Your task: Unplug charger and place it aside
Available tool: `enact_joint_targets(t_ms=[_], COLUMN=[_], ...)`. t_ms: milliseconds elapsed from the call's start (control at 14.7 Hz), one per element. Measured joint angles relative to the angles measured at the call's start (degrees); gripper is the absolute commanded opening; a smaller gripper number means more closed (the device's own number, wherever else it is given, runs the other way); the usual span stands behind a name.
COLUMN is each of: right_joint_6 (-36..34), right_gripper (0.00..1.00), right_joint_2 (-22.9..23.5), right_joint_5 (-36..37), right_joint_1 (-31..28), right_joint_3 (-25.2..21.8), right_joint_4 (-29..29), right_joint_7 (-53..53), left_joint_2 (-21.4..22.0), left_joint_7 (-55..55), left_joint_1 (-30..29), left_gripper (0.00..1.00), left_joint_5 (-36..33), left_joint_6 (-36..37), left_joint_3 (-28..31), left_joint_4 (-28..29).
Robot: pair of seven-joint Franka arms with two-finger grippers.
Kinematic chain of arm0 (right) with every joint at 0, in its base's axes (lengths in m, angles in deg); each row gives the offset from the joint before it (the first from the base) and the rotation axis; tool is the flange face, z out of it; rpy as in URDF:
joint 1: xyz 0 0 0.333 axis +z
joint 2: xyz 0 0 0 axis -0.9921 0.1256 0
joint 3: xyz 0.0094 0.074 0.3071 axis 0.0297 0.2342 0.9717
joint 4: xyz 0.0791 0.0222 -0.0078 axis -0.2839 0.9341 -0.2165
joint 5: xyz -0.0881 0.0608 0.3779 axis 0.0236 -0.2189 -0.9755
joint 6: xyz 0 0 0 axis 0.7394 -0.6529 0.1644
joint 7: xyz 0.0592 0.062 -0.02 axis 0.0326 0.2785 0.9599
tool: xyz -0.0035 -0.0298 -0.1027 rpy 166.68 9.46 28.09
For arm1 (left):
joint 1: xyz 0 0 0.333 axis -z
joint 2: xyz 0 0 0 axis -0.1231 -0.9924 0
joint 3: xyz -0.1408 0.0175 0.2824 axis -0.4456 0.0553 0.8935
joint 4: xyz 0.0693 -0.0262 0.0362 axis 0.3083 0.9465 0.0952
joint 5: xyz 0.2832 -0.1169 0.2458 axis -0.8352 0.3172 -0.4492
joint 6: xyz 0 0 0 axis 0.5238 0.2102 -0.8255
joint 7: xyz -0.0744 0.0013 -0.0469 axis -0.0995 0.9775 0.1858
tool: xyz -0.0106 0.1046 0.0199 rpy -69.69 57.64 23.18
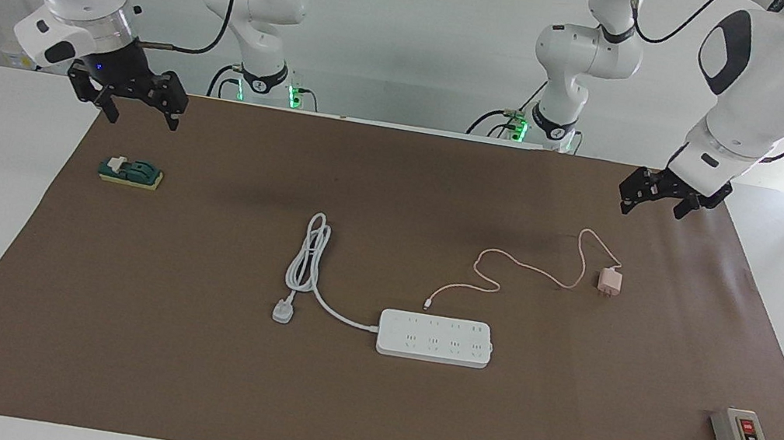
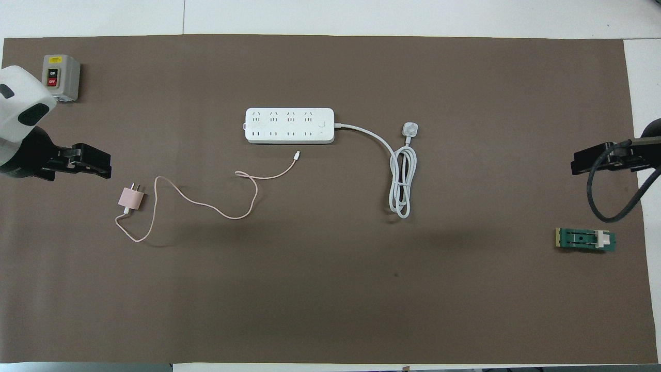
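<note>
The fingers of the left gripper (image 1: pixel 650 202) were found spread wide and empty above the counter (image 1: pixel 178 375), near the charger (image 1: pixel 610 280). The right gripper (image 1: pixel 138 113) was likewise spread, empty. The charger was found lying unplugged on the counter, well apart from the power strip (image 1: pixel 435 338).

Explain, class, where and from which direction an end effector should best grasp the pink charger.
Probably from straight above, closing on the two flat side faces of the charger cube. It lies flat on the mat: prongs stick out toward the power strip's side, the cable leaves the end nearer the robots, so both ends are obstructed.
</note>
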Motion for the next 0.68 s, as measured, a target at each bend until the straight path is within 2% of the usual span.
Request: enact_joint_targets(t_ms=[681], right_joint_6=[0.0], right_gripper=[1.0], right_joint_2=[0.0], right_joint_5=[0.0], right_joint_1=[-0.02], right_joint_3=[-0.02], right_joint_4=[0.0], right_joint_7=[0.0], left_joint_2=[-0.19], left_joint_7=[0.3], left_joint_1=[0.0], left_gripper=[1.0], left_joint_5=[0.0], left_joint_6=[3.79], left_joint_3=[-0.02], left_joint_4=[-2.08])
